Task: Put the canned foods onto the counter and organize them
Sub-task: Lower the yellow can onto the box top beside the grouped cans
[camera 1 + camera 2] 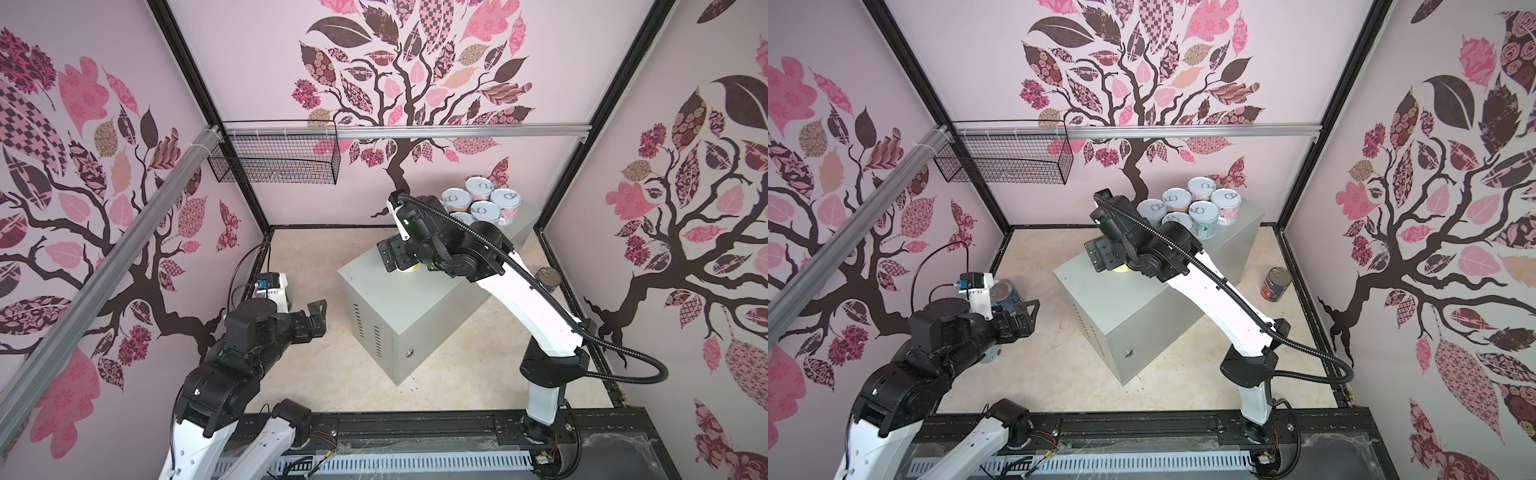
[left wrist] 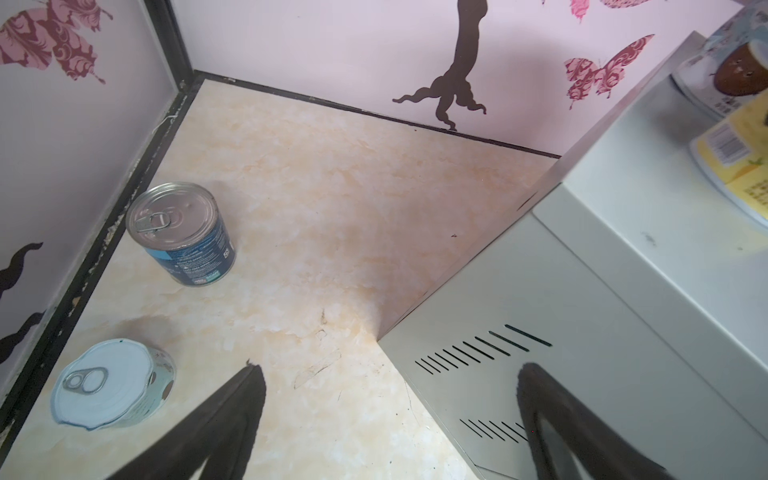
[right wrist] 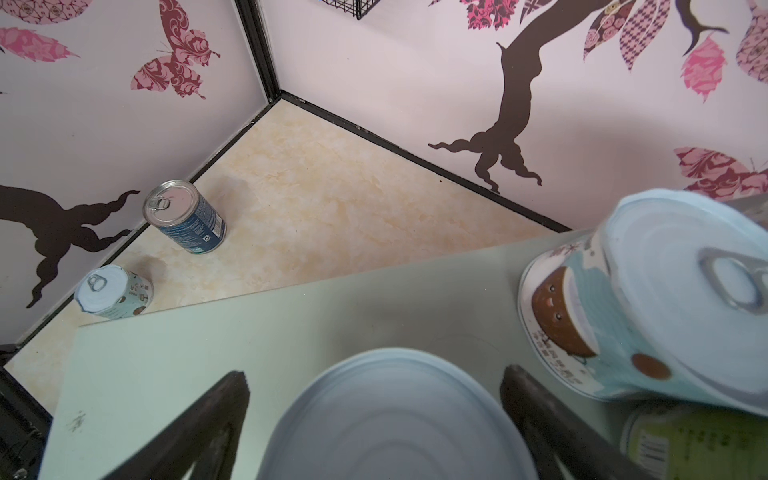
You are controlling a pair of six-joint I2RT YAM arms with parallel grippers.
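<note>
Right arm (image 1: 528,299), left arm (image 1: 212,386): white link shells, black joints. Black corrugated conduit (image 1: 664,371) runs along right arm. Left hand (image 2: 388,370), right hand (image 3: 376,378): black tapered fingers.

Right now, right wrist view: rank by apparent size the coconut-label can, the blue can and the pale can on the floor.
1. coconut-label can: largest by far, but it sits nearest the lens, so the ranking is unsure.
2. blue can.
3. pale can: only slightly smaller than the blue one, a close call.
</note>
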